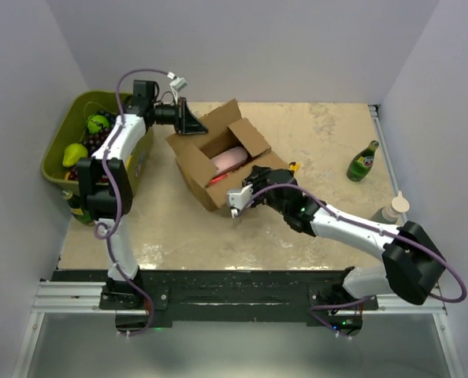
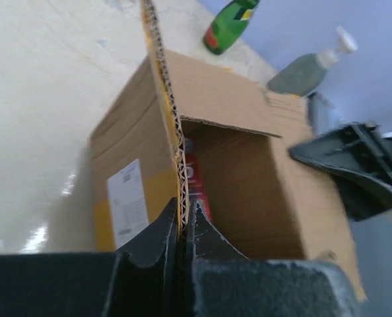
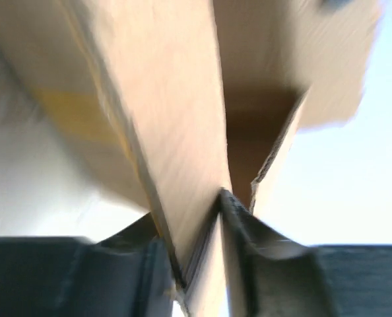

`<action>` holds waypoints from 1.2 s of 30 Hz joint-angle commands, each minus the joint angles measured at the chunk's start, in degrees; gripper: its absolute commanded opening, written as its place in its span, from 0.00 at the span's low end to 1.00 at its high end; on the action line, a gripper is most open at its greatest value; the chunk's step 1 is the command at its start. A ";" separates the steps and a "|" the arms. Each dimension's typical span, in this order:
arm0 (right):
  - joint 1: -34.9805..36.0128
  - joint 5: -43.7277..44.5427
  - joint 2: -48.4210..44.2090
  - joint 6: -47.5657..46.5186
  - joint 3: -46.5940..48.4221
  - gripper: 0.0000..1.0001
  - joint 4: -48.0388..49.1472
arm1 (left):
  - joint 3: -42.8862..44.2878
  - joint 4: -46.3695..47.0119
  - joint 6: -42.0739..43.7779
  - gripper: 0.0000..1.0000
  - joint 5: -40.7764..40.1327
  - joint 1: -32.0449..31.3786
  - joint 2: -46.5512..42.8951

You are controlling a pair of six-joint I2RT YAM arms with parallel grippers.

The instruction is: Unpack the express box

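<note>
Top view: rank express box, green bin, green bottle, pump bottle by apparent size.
1-2. express box and green bin: roughly alike with the flaps open, so no ranking between them.
3. green bottle.
4. pump bottle: partly hidden, so unsure against the green bottle.

Resembles a robotics lab cell: bare white walls [image 1: 242, 47] around a beige tabletop [image 1: 328, 134], arms [image 1: 112, 169] [image 1: 352, 228] bolted to aluminium rail [image 1: 65, 299].

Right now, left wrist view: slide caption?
Left hand pinches a raised flap of the open express box, white shipping label on its side.
</note>
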 commanded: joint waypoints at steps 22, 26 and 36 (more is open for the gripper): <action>-7.01 -14.10 21.76 38.60 75.08 0.54 -51.57 | -26.77 36.76 -47.37 0.00 -0.86 -2.28 -11.56; -1.64 -11.98 28.53 45.60 78.70 0.18 -61.11 | -28.88 37.30 -47.56 0.00 -2.97 -2.28 -13.66; -1.46 -5.03 23.10 55.57 66.84 0.00 -65.27 | -30.02 36.16 -45.89 0.00 -4.56 -2.28 -15.34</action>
